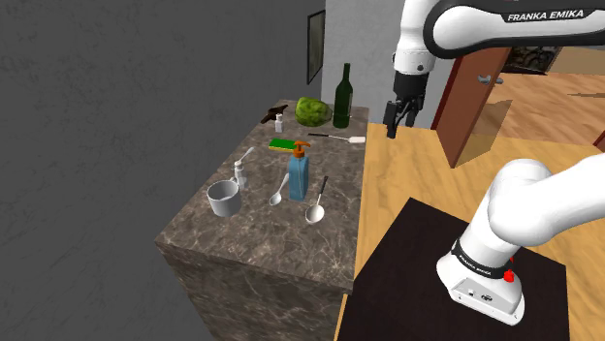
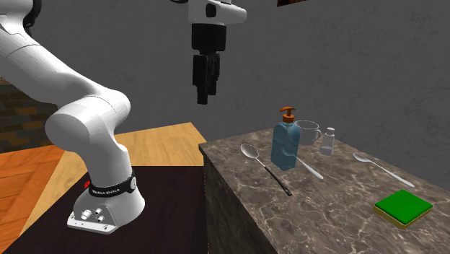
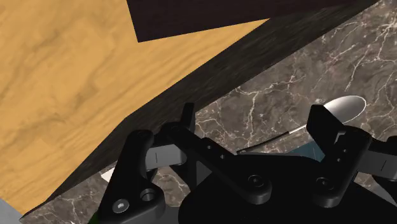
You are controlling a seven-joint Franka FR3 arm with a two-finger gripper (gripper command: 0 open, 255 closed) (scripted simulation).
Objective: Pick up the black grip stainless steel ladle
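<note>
Hanging high, about over the near edge of the counter, the gripper has its fingers apart and empty; the ladle lies flat below, just beside the bottle (its long axis runs along that edge, I think).

The ladle lies flat on the dark marbled counter top, close to the long edge that borders the wooden floor and running roughly along it. It has a shiny silver oval bowl and a thin shaft that ends in a slim black grip. In the shoulder view, the bowl points toward the counter's nearer end and the grip toward its far end.
</note>
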